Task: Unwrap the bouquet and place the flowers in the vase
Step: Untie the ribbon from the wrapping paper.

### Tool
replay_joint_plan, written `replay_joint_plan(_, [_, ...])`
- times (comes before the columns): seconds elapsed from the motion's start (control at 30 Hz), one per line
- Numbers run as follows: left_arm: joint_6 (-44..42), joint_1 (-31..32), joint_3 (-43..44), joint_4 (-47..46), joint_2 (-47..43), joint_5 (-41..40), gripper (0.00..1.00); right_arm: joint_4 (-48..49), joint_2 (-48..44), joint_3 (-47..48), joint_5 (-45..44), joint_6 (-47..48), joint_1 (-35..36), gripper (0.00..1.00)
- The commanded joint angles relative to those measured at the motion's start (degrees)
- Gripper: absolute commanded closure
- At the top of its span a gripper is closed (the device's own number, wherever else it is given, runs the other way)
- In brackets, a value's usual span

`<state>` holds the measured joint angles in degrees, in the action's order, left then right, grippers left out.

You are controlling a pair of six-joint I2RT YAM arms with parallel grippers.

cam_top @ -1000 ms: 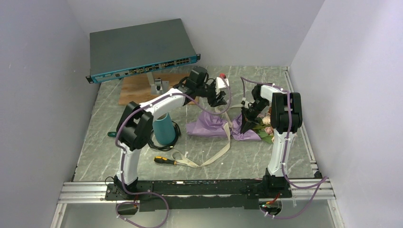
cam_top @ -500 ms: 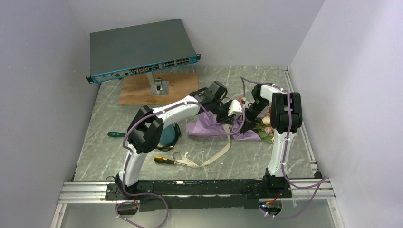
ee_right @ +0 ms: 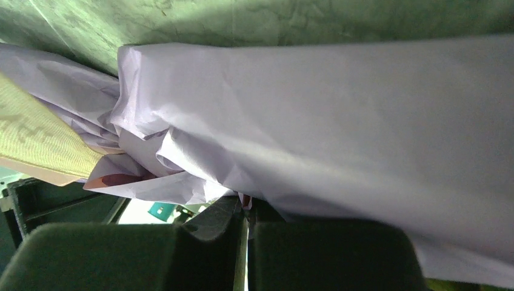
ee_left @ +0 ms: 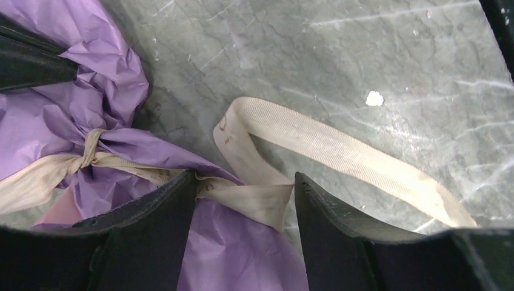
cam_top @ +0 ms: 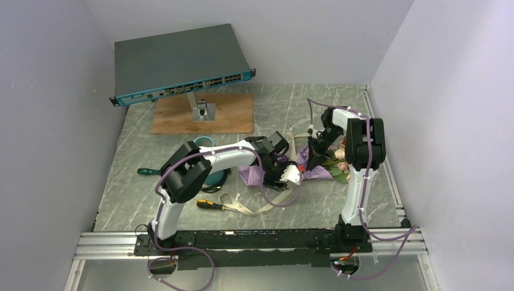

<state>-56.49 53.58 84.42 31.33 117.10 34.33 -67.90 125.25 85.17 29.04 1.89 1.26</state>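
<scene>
Lying mid-way across the bench (cam_top: 127,200): bouquet (cam_top: 317,173), cream ribbon (ee_left: 339,151) knotted at its neck; left tool (ee_left: 245,209), jaws apart, straddling a ribbon fold at the bouquet's 9 o'clock end; right tool (cam_top: 313,159), jaws closed, tips on purple wrap (ee_left: 109,73) from 12 o'clock.

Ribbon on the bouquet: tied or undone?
Tied. Left wrist view shows the ribbon knotted around the bouquet, loose tail lying on the table.
</scene>
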Motion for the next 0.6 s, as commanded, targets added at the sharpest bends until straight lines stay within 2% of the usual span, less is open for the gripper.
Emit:
replay_joint_plan(0.0, [-6.07,-1.26,-2.04,3.63,-5.86,2.65,0.35,14.56,3.23,-1.68,-9.09,1.43,0.24,1.0])
replay_joint_plan(0.13, [-0.44,-4.19,-0.57,-0.08,-9.41,12.18,0.41,14.59,3.29,-1.5,-9.13,1.5,0.24,1.0])
replay_joint_plan(0.23, [5.67,-6.24,3.98,-2.8,-9.17,17.0,0.55,14.78,3.16,-1.71,-9.16,1.41,0.24,1.0])
replay_joint_plan(0.37, [8.82,-6.45,6.31,-9.35,-7.43,15.01,0.69,14.86,3.08,-1.79,-9.19,1.36,0.24,1.0])
replay_joint_plan(0.57, [4.47,-4.64,12.49,-7.47,0.09,10.0,0.77,14.8,3.24,-1.5,-9.0,0.98,0.24,1.0])
